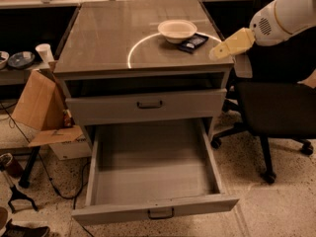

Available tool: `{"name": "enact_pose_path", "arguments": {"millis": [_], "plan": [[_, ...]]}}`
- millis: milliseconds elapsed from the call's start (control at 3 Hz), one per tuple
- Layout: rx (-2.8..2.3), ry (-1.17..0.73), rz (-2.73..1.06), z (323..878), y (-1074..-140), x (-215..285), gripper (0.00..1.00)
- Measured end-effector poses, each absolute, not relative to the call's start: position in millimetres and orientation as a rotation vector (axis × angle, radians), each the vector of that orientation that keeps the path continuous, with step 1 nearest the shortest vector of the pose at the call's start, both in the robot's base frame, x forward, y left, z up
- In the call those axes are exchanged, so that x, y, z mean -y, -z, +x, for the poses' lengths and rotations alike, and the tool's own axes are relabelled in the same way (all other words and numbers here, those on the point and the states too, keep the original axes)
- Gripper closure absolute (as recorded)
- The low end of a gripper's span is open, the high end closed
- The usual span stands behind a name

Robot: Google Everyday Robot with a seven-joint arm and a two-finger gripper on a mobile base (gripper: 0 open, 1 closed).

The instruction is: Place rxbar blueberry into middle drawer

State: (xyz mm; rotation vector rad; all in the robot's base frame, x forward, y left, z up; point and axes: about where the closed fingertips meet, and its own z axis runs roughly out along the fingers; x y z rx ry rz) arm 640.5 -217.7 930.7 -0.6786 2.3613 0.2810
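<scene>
on the tabletop, toward its right rear: a cream-white bowl, upright, sitting on a pale arc that curves across the surface. just right of the bowl and a little nearer the front, the rxbar blueberry, lying flat, dark wrapper up, close against the bowl; cannot tell whether touching. below the tabletop, a grey upper drawer front, pushed nearly in, and under that the middle drawer, pulled far out toward the camera. to the right of the cabinet, a black office chair, its seat just beside the cabinet's side. to the left, an open cardboard box and a white paper cup.

cream-coloured gripper at the tabletop's right edge, reaching in from the right on a white arm, tip pointed left and slightly down. rxbar blueberry just left of that tip, apart from it, not between the jaws. bowl beyond the bar, on its far side. jaws' spread: cannot tell.
</scene>
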Motion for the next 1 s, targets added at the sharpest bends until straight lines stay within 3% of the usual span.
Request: {"name": "enact_pose_path", "arguments": {"millis": [333,1000], "plan": [[-2.314,-0.316,-0.497,673.9,-929.9,239.8,0.00],[-2.290,-0.344,-0.494,678.3,-929.2,238.6,0.00]]}}
